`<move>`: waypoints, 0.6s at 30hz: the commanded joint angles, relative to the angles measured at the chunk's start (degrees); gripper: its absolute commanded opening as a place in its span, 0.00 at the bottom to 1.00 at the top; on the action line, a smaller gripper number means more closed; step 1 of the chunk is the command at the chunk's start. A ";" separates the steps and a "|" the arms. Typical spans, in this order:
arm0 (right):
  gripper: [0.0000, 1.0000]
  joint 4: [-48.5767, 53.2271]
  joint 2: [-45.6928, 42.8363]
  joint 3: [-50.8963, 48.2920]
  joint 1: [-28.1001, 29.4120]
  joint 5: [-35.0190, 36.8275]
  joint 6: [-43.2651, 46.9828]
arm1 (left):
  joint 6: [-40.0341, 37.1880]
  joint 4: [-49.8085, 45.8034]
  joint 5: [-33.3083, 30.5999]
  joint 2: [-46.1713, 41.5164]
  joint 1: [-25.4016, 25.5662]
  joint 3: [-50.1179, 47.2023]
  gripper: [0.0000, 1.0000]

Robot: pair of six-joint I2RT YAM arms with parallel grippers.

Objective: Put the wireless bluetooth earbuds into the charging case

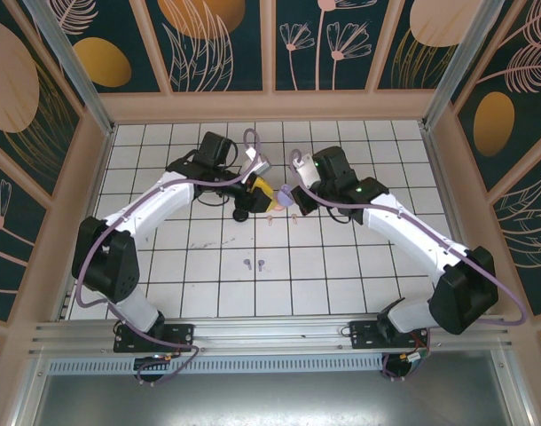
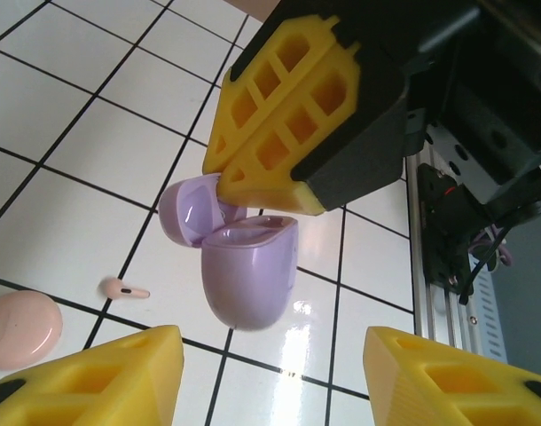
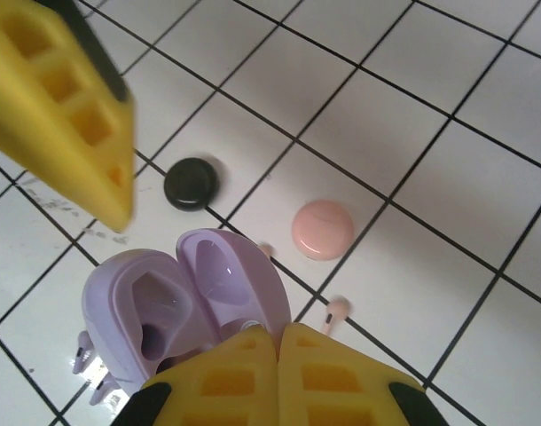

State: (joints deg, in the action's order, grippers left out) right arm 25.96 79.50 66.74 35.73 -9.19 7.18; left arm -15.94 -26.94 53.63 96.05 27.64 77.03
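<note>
Where right gripper (image 3: 279, 342) pinches lilac case (image 3: 137, 306), contact edge hidden.

One purple case is held above the tabletop; two round cases stand on it: one pink case (image 3: 322, 229) and one black case (image 3: 192, 183). Four small earbuds can be counted: two purple earbuds (image 1: 246, 264) (image 1: 260, 263) and two pink earbuds (image 3: 335, 311) (image 3: 264, 251). There are two yellow-fingered tools, the left tool (image 2: 270, 346) and the right tool (image 3: 279, 342).
</note>
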 commanded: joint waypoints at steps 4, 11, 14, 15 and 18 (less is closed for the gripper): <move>0.00 -0.07 -1.91 2.76 1.11 -2.67 -0.41 | -2.25 -2.41 3.88 1.79 -0.13 2.98 0.55; 0.00 -0.12 -1.03 3.82 1.98 -2.76 -0.60 | -2.34 -2.41 6.13 3.96 -0.11 4.23 0.54; 0.00 -0.26 -0.70 3.92 2.14 -2.85 -0.67 | -2.25 -2.39 6.65 4.45 -0.13 4.50 0.52; 0.00 -0.29 -0.60 3.91 2.16 -2.85 -0.63 | -2.32 -2.42 6.75 4.49 -0.13 4.53 0.51; 0.00 -0.30 -0.34 3.92 2.31 -3.05 -0.76 | -2.25 -2.24 6.92 4.63 -0.13 4.53 0.51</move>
State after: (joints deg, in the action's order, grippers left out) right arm 25.96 78.91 68.53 37.52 -10.85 6.96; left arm -16.51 -28.18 58.22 100.03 27.64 79.75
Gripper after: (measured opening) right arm 0.051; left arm 0.512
